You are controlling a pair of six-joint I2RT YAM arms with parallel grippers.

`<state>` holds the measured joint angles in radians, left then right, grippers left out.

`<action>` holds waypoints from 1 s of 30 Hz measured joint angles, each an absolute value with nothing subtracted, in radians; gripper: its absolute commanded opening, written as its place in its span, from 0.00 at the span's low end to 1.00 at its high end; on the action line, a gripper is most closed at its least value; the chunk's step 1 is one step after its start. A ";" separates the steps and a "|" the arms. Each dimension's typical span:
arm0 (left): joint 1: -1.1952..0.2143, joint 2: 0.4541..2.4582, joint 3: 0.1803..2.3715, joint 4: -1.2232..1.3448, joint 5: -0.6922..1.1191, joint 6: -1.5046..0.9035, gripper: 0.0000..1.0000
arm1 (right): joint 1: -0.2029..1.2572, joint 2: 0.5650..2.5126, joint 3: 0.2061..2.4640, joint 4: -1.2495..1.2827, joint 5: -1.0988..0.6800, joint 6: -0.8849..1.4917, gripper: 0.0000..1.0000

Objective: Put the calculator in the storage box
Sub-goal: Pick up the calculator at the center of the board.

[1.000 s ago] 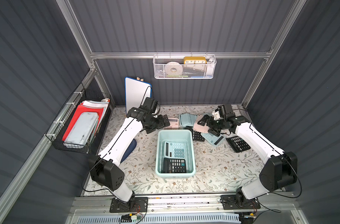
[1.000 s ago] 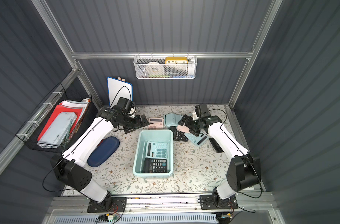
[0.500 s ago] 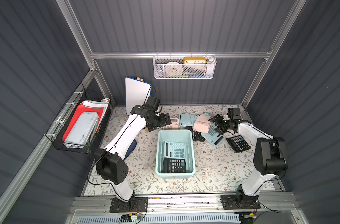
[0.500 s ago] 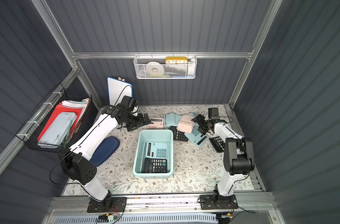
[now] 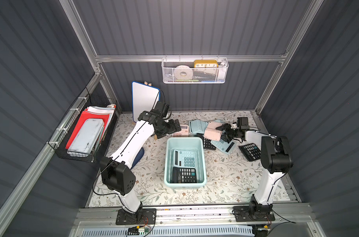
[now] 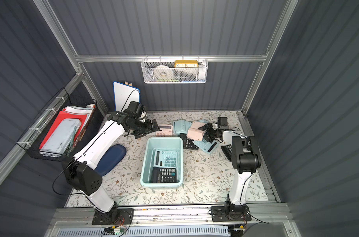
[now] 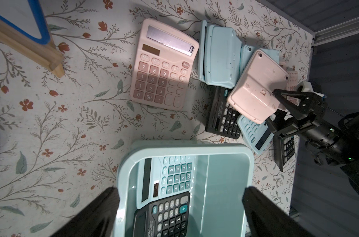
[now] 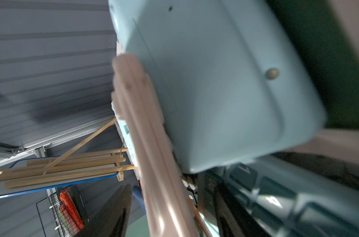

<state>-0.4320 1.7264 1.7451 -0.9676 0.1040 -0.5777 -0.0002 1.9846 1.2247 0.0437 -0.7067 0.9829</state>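
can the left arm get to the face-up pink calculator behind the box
Probably yes: the left gripper hangs open close to the pink calculator, which lies flat with nothing on top of it.

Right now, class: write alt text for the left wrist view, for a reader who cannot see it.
The right gripper straddles the edge of a face-down pink calculator on a heap of calculators. The mint storage box holds a blue calculator and a black calculator.
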 measured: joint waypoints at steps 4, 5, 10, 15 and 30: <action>-0.432 1.725 1.724 -0.963 0.104 -0.585 0.99 | 0.006 2.004 1.225 0.097 -0.738 1.013 0.52; -0.432 1.725 1.721 -0.963 0.104 -0.587 0.99 | 0.009 2.010 1.225 0.107 -0.744 1.021 0.47; -0.432 1.718 1.710 -0.961 0.098 -0.596 0.99 | 0.024 2.018 1.225 0.176 -0.786 1.044 0.27; -0.432 1.707 1.717 -0.965 0.093 -0.600 0.99 | 0.038 1.997 1.222 0.185 -0.778 1.058 0.20; -0.413 1.757 2.006 -1.033 0.135 -0.644 0.99 | 0.134 1.618 1.253 -0.213 -0.587 0.837 0.11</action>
<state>-0.4129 1.7565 2.0056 -1.0328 0.1349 -0.6441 0.1345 1.6180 1.2526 -0.2134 -0.5869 0.8371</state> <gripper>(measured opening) 0.995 0.289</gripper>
